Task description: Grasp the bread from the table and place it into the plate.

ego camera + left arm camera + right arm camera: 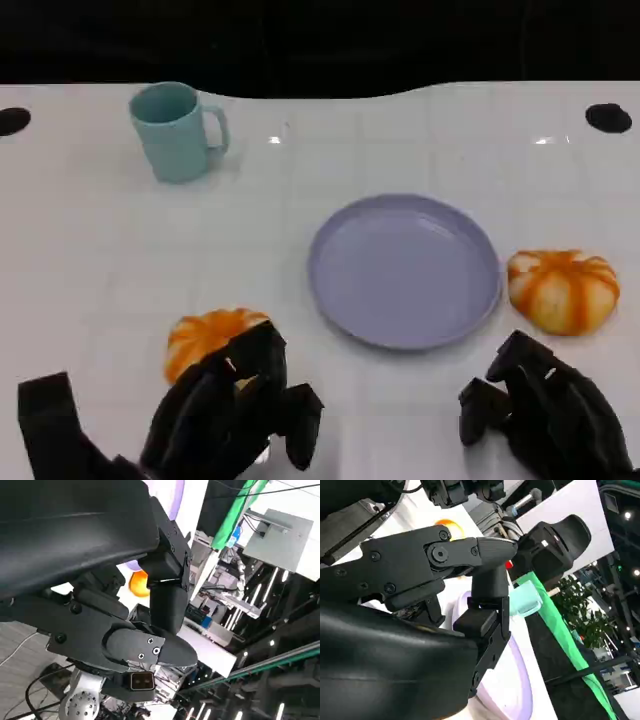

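Head view: white worktop. Left hand, fingers curled over the near edge of one orange-and-white striped round bread; whether they clamp it cannot be told. Right hand, fingers bent inward, holding nothing. One round lilac plate, bare, at centre. A second striped bread just right of the plate. One teal mug far left.

Left wrist view: black fingers; an orange bread beyond them.

Right wrist view: bent fingers above the plate; mug beyond.

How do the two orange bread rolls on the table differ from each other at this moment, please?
The left bread lies by the plate's near-left edge, partly covered by the left hand; the right bread lies right of the plate, fully visible, with the right hand short of it. Both are orange with pale stripes, outside the plate.
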`<state>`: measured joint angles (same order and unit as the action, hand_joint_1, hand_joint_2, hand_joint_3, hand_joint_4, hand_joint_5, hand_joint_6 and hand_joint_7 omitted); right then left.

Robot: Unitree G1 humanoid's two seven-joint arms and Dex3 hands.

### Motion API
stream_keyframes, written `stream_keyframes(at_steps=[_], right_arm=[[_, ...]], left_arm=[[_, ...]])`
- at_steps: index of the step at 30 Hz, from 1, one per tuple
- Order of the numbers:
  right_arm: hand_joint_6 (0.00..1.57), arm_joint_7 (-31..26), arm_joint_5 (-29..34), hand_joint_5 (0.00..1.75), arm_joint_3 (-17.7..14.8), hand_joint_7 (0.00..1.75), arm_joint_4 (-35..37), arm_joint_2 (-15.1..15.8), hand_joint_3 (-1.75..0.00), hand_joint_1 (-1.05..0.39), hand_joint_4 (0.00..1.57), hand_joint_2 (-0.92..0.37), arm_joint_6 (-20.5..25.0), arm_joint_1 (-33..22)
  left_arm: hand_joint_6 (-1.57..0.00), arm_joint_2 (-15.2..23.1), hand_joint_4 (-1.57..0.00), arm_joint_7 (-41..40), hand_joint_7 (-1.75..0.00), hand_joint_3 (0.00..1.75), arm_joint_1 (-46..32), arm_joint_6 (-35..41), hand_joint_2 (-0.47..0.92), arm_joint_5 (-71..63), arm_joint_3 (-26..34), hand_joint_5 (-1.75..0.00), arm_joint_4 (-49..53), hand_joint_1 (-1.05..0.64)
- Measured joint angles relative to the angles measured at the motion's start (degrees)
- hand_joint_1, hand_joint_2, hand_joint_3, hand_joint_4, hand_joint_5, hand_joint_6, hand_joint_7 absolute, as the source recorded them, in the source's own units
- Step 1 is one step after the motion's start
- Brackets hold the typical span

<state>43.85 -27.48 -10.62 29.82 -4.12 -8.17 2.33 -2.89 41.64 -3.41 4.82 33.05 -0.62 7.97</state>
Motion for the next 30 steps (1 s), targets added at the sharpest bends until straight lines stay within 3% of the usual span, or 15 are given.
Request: stream_keyframes(at_steps=[12,16,22,26,30], right_arm=[[0.69,-0.57,0.03,1.66,0.08,1.43,-0.19,0.0,-0.26,-0.55,0.79,-0.92,0.39,0.09],[0.69,-0.68,0.06,1.67,0.11,1.43,-0.26,0.0,-0.26,-0.56,0.79,-0.92,0.41,0.09],[0.69,-1.19,0.16,1.66,0.21,1.43,-0.65,-0.01,-0.26,-0.56,0.78,-0.92,0.79,0.05],[0.69,-1.23,0.17,1.66,0.27,1.43,-0.75,-0.02,-0.26,-0.55,0.78,-0.92,0.93,0.03],[0.69,-1.25,0.25,1.66,0.29,1.43,-0.94,-0.05,-0.25,-0.57,0.79,-0.92,0.95,-0.05]], left_arm=[[-0.72,0.05,-0.97,0.01,-1.75,0.18,0.03,-0.36,0.92,-0.16,0.01,-1.75,0.19,-0.7],[-0.64,0.05,-0.91,0.01,-1.69,0.21,0.03,-1.24,0.92,-0.45,0.03,-1.75,0.18,-0.72],[-0.46,0.32,-0.56,-0.05,-1.3,0.23,0.33,-6.51,0.92,-4.17,0.36,-1.69,0.1,-0.77],[-0.38,2.94,-0.48,-0.04,-0.94,0.3,2.52,-14.1,0.92,-10.84,-0.01,-1.4,0.07,-0.83],[-0.33,7.41,-0.41,-1.78,-0.58,0.24,4.2,-20.03,0.92,-19.26,-0.41,-1.05,-1.47,-0.83]])
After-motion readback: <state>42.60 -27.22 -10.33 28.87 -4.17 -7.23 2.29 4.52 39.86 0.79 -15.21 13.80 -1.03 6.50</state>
